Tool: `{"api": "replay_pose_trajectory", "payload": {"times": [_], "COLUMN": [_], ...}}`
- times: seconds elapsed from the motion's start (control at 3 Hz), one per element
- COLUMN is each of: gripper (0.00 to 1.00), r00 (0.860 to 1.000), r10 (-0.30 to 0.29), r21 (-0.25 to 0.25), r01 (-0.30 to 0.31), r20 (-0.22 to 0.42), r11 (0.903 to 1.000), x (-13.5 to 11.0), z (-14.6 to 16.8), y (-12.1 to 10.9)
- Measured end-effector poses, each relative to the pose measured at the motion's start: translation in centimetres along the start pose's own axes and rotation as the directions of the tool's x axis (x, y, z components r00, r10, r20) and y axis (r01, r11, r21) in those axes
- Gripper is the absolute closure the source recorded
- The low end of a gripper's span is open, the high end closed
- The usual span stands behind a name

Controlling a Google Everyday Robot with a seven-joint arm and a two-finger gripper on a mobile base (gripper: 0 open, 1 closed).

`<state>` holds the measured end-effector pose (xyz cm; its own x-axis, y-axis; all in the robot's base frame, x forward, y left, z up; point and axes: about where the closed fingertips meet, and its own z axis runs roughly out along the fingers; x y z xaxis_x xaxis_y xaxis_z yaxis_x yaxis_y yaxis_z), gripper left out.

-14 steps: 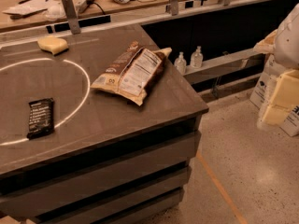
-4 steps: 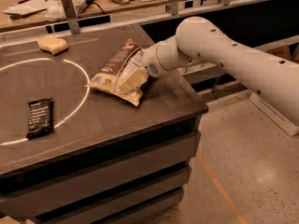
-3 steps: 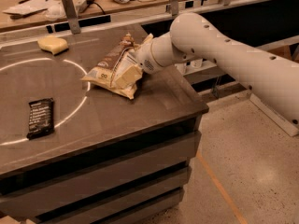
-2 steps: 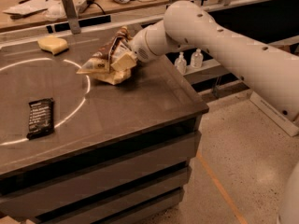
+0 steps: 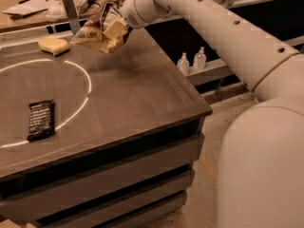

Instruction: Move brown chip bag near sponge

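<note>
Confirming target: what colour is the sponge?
Sponge: pale yellow, camera view; end effector holds brown chip bag nearby.

one high camera looks down at table (image 5: 142, 103), end effector (image 5: 113, 31) upper centre.

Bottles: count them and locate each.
2: left bottle and right bottle, side by side on the ledge past the table's right edge. The tool grips the brown chip bag over the table's far side. The arm may hide others.

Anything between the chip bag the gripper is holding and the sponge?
No. In the camera view the gripper, near the table's back edge, holds the brown chip bag close beside the sponge; only bare tabletop separates them.
</note>
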<state>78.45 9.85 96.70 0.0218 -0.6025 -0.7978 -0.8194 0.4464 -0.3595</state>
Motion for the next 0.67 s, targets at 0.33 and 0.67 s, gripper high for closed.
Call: {"api": "replay_pose_trajectory", "payload": {"times": [0.33, 0.67], "gripper": [1.00, 1.00], "r00": [1.000, 1.000], "r10": [-0.014, -0.015], "r21": [-0.013, -0.035], "r01": [0.014, 0.015], "r20": [-0.009, 0.000], "r11": [0.9998, 0.9993], "x": [-1.0, -2.4], "z": [3.2, 6.4], "y": [-2.0, -2.7]}}
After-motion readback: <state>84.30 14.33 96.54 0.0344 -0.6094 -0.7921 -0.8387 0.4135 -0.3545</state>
